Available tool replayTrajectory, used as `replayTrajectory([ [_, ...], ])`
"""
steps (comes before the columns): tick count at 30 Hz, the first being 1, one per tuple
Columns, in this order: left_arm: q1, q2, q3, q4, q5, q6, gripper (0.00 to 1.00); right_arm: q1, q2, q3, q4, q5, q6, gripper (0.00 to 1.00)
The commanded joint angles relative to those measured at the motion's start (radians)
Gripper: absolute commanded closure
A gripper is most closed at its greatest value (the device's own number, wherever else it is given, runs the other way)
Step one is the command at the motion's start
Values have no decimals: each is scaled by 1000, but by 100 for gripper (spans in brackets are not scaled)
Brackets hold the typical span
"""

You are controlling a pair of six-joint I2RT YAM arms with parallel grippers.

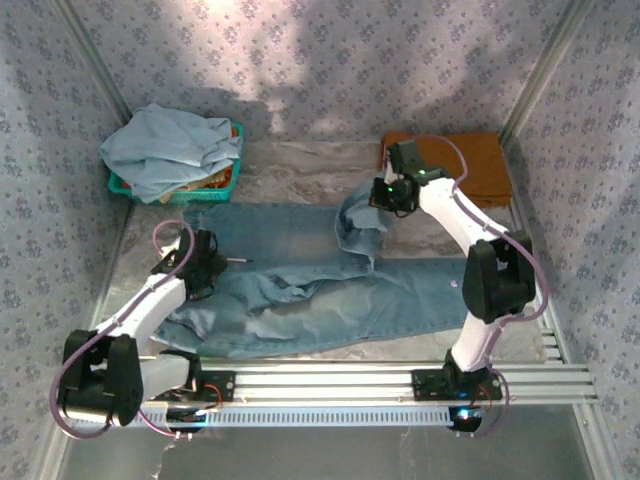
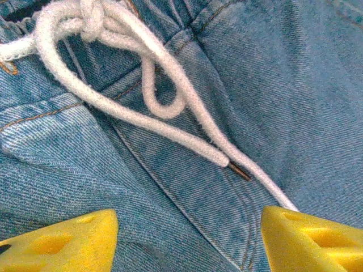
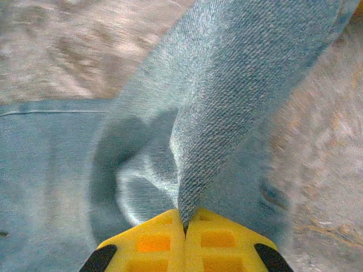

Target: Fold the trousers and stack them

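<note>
Top view, left to right. At 10 o'clock, a teal basket (image 1: 238,150) lies largely buried under a pale grey-blue cloth (image 1: 170,150). The left claw (image 2: 190,238) is released, its fingers spread above the waist of the trousers (image 1: 330,300), which lie across the middle of the surface (image 1: 300,170). The frame edge cuts off their white drawstring (image 2: 170,107) at the knot. The right claw (image 3: 184,226) is clenched on a lifted leg fold, its background blurred. At 2 o'clock, a rust-orange cloth (image 1: 480,160) is partly hidden behind that arm.

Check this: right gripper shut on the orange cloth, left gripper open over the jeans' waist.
Wrong cloth: the right gripper is shut on a fold of the trousers, per the right wrist view. The left gripper is open over their waist.
</note>
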Motion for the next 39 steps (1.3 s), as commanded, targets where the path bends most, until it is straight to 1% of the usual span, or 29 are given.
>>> replayTrajectory([
  [1,7,-32,2,-29,21,6,33,111,-12,94,-133,195,-82,100],
  [3,7,-41,-7,-23,30,4,33,172,18,107,-147,221,-90,100],
  [5,7,-45,-10,-24,35,3,33,205,35,101,-147,240,-84,100],
  [7,7,-52,-13,-25,44,2,33,217,33,90,-152,265,-74,100],
  [9,6,-60,-14,-22,46,4,33,209,1,63,-153,286,-65,100],
  [12,6,-63,-14,-22,48,6,34,162,-73,15,-150,305,-58,100],
  [14,7,-63,-17,-9,55,5,35,111,-137,-12,-145,302,-73,100],
  [17,7,-56,-21,16,71,-5,37,37,-236,-74,-159,341,-104,100],
  [18,5,-55,-21,20,75,-6,38,5,-295,-148,-132,346,-103,100],
  [20,1,-58,-33,32,76,-12,39,-67,-423,-311,-73,366,-45,100],
  [21,-2,-63,-48,51,77,-17,40,-103,-496,-439,-22,395,-12,100],
  [22,-4,-68,-64,70,77,-25,40,-130,-555,-532,14,436,34,94],
  [23,-6,-73,-84,92,79,-34,40,-169,-627,-640,42,484,105,76],
  [24,-8,-80,-103,116,85,-40,40,-201,-672,-709,59,505,143,52],
  [25,-11,-88,-125,135,87,-48,40,-238,-709,-774,64,538,187,33],
  [26,-13,-97,-143,148,87,-54,40,-277,-734,-813,47,548,231,27],
  [28,-15,-125,-183,178,88,-66,40,-379,-776,-852,8,514,278,25],
  [29,-15,-144,-202,186,83,-70,40,-425,-800,-867,7,476,286,25],
  [32,-15,-207,-236,180,60,-79,40,-519,-858,-876,17,366,297,25],
  [34,-15,-242,-249,172,40,-80,40,-544,-870,-854,18,320,304,25],
  [36,-15,-257,-248,159,15,-75,40,-548,-866,-819,4,286,318,25],
  [37,-15,-256,-244,151,7,-71,40,-550,-860,-807,2,261,325,23],
  [38,-15,-251,-239,148,6,-67,40,-554,-848,-794,11,230,337,18],
  [39,-15,-242,-234,147,6,-59,40,-562,-831,-784,20,202,335,15],
])
